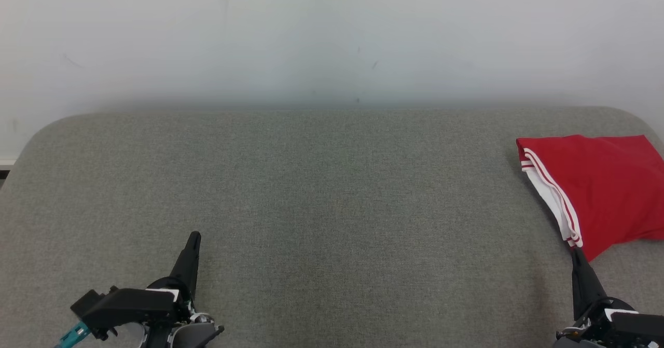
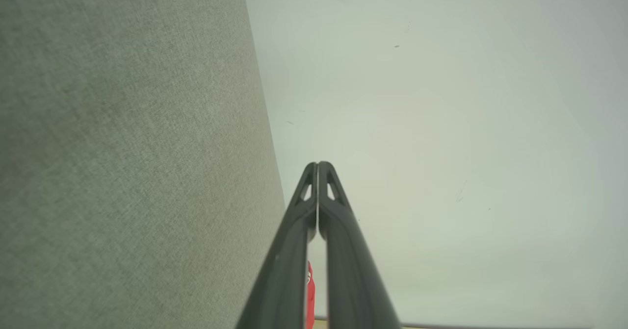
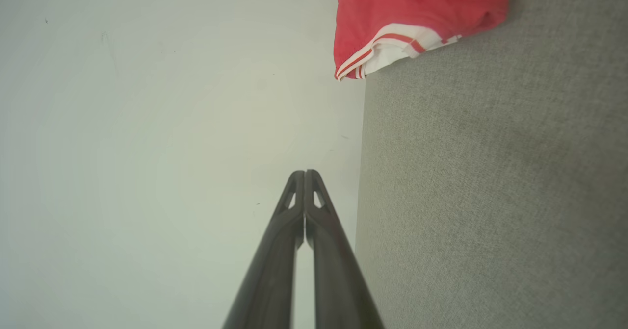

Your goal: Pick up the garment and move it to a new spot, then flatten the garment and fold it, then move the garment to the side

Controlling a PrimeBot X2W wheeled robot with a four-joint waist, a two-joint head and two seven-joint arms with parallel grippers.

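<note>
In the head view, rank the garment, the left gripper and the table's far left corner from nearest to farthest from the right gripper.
1. The garment, right side, just past the right gripper.
2. The left gripper, lower left.
3. The table's far left corner, upper left.

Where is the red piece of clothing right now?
In the head view the red garment lies at the right edge of the grey surface, just ahead of the right gripper.
</note>
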